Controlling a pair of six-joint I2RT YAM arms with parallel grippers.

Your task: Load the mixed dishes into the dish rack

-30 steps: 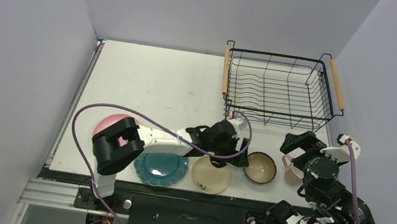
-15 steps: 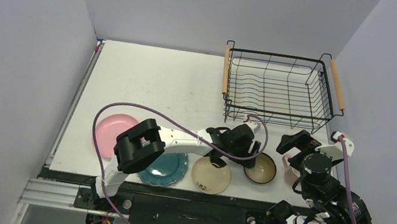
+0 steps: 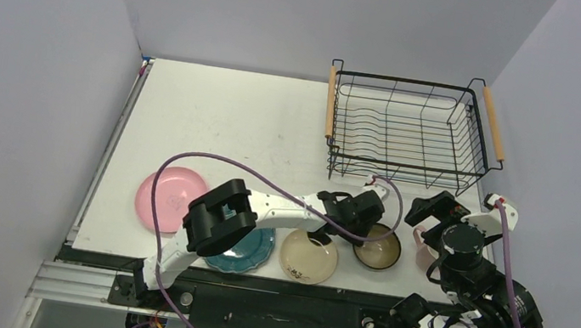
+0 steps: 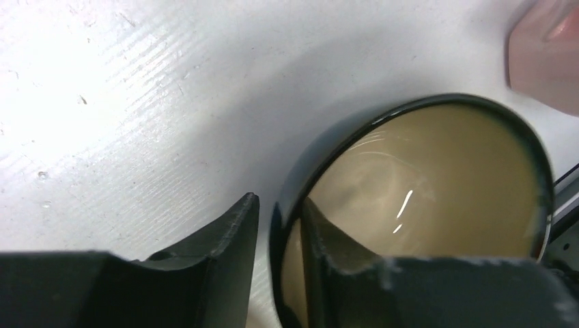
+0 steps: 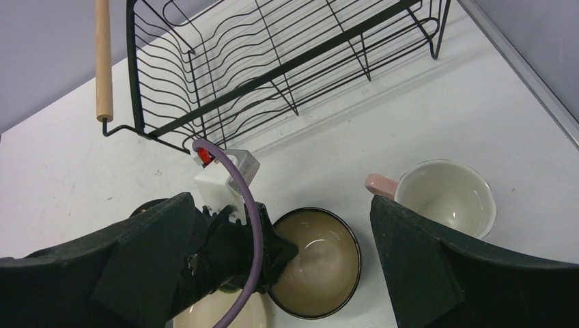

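White matte table (image 3: 226,112), lightly scuffed, boxed in by plain pale-lavender walls on three sides.

Dish rack (image 3: 408,129) sits upper right of the top view, at the table's far right corner. Black wire basket, long axis left-right, a light wooden bar handle on each short end.

The dishes are all on the table, in a row along the bottom edge. Left to right: pink plate (image 3: 171,199), round and flat. Teal plate (image 3: 245,248), scalloped rim, partly under the left arm. Cream dish (image 3: 308,257), shallow. Bowl (image 3: 382,250), dark glossy outside, beige glazed inside, mouth up. Pink cup (image 5: 447,195), upright, pale inside, handle pointing to frame left in the right wrist view.

Left gripper (image 4: 276,232) is at the bowl's left rim, straddling it with one finger outside and one inside. Jaws narrow but not clamped: a sliver of table shows between the outer finger and the rim.

Right gripper (image 5: 281,201) hovers above the bowl and cup, jaws spread wide, holding nothing.
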